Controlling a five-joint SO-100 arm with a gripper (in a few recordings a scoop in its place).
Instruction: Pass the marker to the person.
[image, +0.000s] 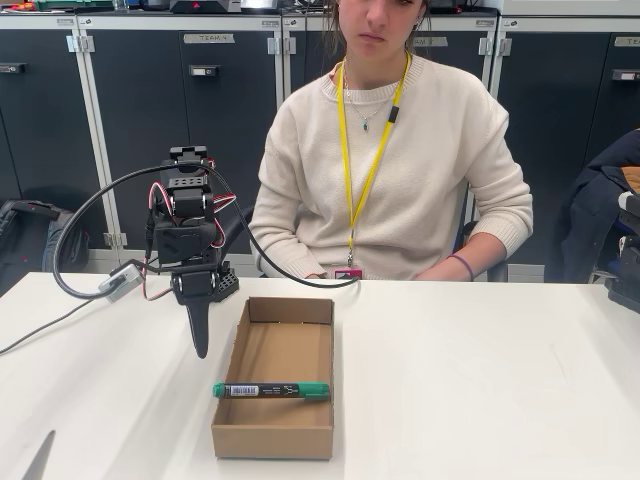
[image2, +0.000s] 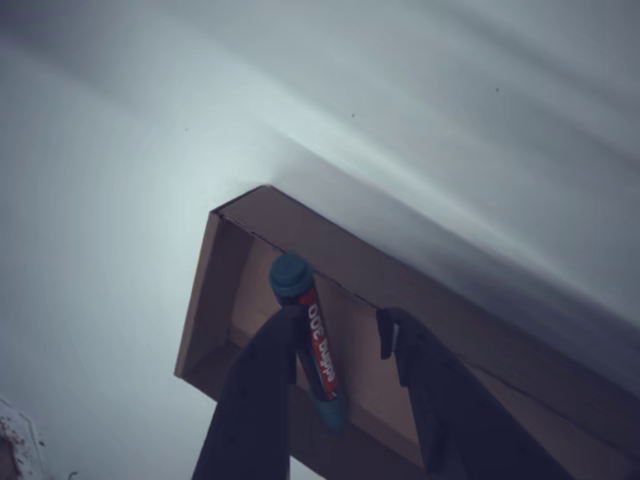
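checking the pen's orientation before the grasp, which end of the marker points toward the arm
The plain green end, at picture left in the fixed view, lies nearest the gripper. The longer green cap rests down inside the cardboard box, away from it.

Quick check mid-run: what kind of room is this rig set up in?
Likely a lab or workshop: dark labelled storage cabinets line the back wall, a person wearing a lanyard sits behind a plain white table, where the marker rests tilted in a cardboard box.

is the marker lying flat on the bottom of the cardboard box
No, in the fixed view the marker is tilted in the cardboard box, its plain end on the left wall and its cap end down inside.
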